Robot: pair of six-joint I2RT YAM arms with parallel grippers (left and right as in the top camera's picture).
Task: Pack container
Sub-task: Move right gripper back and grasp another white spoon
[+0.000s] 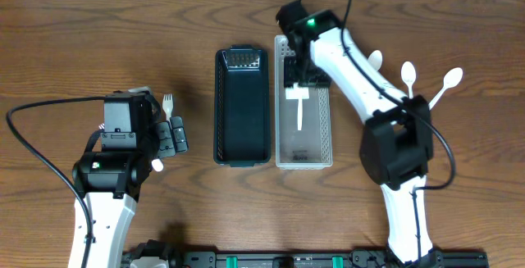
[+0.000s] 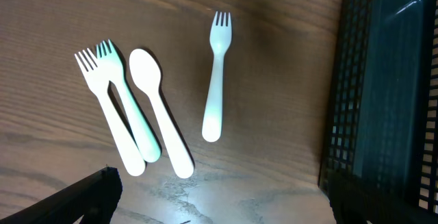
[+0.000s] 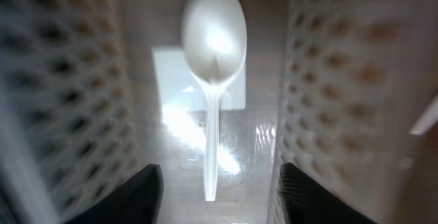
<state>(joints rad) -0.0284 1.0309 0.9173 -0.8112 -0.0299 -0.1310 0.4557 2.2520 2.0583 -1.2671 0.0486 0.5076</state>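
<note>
**Table** (image 1: 66,38): wooden, with two long baskets side by side at its middle.

**Dark basket** (image 1: 242,129): the left of the pair. No cutlery can be made out inside it.

**Clear basket** (image 1: 324,129): perforated, just beside the dark one on its right. This is the container now being filled.

**Right gripper** (image 3: 222,190): above the clear basket, toward its far end. Its jaws stand apart and pinch nothing.

**Left gripper** (image 2: 219,183): its jaws are spread wide and empty. It hovers over loose cutlery toward the table's left edge.

**Placed spoon** (image 3: 212,46): lies lengthwise on the clear basket's floor. Its handle tip sits below the right fingers, clear of both. The placing looks all but finished.
- Lift straight up with the jaws held wide.
- Mind the perforated walls, which stand below on either side.

**Paired forks** (image 2: 109,101): these overlap, and a second spoon (image 2: 161,114) lies beside them.

**Lone fork** (image 2: 215,80): lies apart from the others, nearer the dark basket. You would do well to take it first, closing across its handle.

**Spare spoons** (image 1: 449,79): three lie near the table's right edge, not yet packed.
</note>
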